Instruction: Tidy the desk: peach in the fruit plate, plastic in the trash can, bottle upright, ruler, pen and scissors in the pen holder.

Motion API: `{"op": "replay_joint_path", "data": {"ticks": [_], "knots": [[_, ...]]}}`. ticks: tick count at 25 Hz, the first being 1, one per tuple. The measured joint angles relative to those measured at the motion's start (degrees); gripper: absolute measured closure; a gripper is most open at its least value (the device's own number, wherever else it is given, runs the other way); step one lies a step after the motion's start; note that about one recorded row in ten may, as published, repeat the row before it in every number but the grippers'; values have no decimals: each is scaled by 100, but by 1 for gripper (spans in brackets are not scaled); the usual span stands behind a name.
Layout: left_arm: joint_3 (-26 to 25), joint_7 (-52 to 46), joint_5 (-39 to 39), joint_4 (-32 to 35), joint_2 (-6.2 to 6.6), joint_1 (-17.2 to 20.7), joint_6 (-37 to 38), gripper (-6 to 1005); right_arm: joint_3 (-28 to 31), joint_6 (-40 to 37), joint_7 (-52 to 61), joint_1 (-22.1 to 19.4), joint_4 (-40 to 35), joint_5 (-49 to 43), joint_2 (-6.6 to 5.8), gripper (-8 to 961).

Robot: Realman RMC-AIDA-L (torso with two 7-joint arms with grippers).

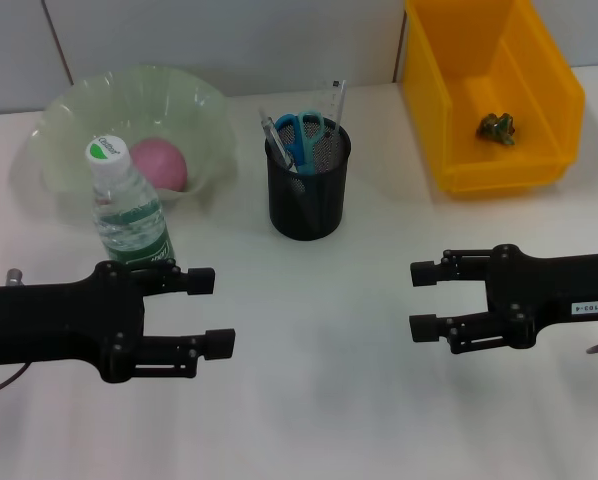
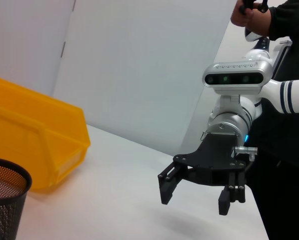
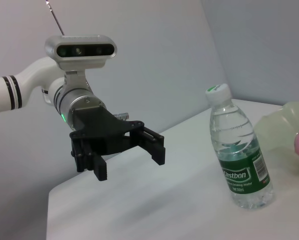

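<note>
The white tabletop (image 1: 359, 400) carries everything, and the pen holder (image 1: 308, 195) near its far middle is taken as the landmark. The trash can (image 1: 494, 100), bright yellow, is seen to the right of the pen holder and slightly farther back, with a small crumpled greenish piece of plastic (image 1: 499, 127) lying on its floor. The fruit plate (image 1: 79, 125), pale green with a wavy rim, is set to the left of the pen holder, and the pink peach (image 1: 159, 163) is held inside it. The left gripper (image 1: 214, 312) is held over the tabletop in front of and to the left of the pen holder, its fingers (image 1: 219, 344) spread apart with nothing between them. The right gripper (image 1: 424, 300) is held in front of and to the right of the pen holder, fingers likewise spread and empty. The bottle (image 1: 129, 215) stands upright to the left of the pen holder, just in front of the fruit plate and close behind the left gripper. Inside the pen holder the scissors (image 1: 301, 135), the clear ruler (image 1: 336, 98) and the pen (image 1: 274, 137) are seen standing on end.
</note>
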Motion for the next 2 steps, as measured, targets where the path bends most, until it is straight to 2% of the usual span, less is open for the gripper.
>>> {"op": "replay_joint_path", "data": {"ticks": [2], "knots": [[1,-1,0,0,4,-1,7,186,1,-1,0,-1,4,0,0,157]]}}
